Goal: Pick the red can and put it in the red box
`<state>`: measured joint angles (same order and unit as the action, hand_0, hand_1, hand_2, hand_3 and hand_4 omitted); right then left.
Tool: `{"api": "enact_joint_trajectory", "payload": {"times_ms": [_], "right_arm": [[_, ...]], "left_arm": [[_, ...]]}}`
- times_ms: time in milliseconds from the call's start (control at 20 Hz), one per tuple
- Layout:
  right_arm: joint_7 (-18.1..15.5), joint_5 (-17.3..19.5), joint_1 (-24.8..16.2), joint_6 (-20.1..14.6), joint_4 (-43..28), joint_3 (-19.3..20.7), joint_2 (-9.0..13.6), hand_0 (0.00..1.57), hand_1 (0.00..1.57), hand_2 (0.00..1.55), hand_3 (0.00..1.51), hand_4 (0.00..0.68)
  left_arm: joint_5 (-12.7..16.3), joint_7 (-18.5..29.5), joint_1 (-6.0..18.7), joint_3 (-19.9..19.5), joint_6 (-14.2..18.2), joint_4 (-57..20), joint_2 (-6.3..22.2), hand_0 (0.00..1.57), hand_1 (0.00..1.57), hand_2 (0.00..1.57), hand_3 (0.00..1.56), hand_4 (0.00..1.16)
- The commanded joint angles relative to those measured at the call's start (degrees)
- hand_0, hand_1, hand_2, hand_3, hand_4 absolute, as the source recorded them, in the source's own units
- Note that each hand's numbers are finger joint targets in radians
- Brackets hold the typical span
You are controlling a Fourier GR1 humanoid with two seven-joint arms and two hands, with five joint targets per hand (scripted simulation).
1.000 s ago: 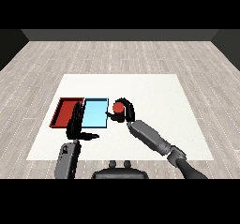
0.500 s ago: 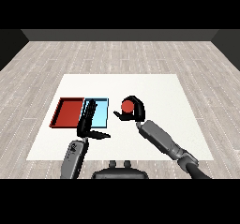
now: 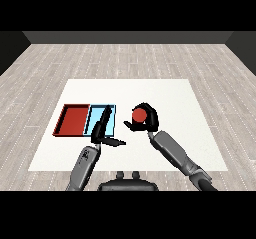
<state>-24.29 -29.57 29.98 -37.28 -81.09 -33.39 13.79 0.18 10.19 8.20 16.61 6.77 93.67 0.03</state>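
Your right hand point(image 3: 146, 119) has curled round the red can point(image 3: 138, 114) and pulled it a bit right, away from the light blue tray point(image 3: 112, 109). Left hand point(image 3: 101, 131) hangs open, moved right since. The red tray point(image 3: 75, 120) is far left across the bench point(image 3: 165, 98), so carry leftward.

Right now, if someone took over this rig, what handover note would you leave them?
Right hand: curled round the red can, to the right of the light blue tray.
Left hand: open, holds nothing, fingers straight, over the blue tray's front edge.
Red tray: far left, beside the blue one, nothing in it.
Done: the can is in hand.
Left: carry it left past the blue tray and set it in the red tray.
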Motion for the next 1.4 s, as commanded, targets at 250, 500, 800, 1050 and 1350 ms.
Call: {"api": "enact_joint_trajectory", "payload": {"times_ms": [250,500,800,1050,1350], "right_arm": [[3.9,8.6,-3.9,2.0,-7.2,1.5,-2.0,1.44,1.44,1.44,1.4,0.634],[7.9,12.4,-4.1,3.7,-8.6,3.1,-5.0,1.47,1.47,1.44,1.39,0.658],[5.0,15.3,-7.6,11.7,-7.0,8.1,-7.7,1.46,1.46,1.43,1.38,0.66],[4.2,18.8,-9.6,12.0,-7.9,7.6,-11.7,1.47,1.47,1.44,1.39,0.676],[5.8,18.2,-11.0,11.9,-9.3,6.1,-13.7,1.47,1.47,1.43,1.4,0.644]], "left_arm": [[2.6,3.8,0.0,7.7,6.4,-8.2,0.0,0.0,0.0,0.0,0.0,0.0],[6.8,4.5,6.7,7.9,6.9,-15.4,0.0,0.0,0.0,0.0,0.0,0.0],[7.4,5.7,7.2,9.0,9.5,-17.0,0.0,0.0,0.0,0.0,0.0,0.0],[10.3,2.8,10.3,9.7,9.9,-17.8,0.0,0.0,0.0,0.0,0.0,0.0],[12.6,7.5,9.9,10.4,8.4,-19.8,0.0,0.0,0.0,0.0,0.0,0.0]]}}
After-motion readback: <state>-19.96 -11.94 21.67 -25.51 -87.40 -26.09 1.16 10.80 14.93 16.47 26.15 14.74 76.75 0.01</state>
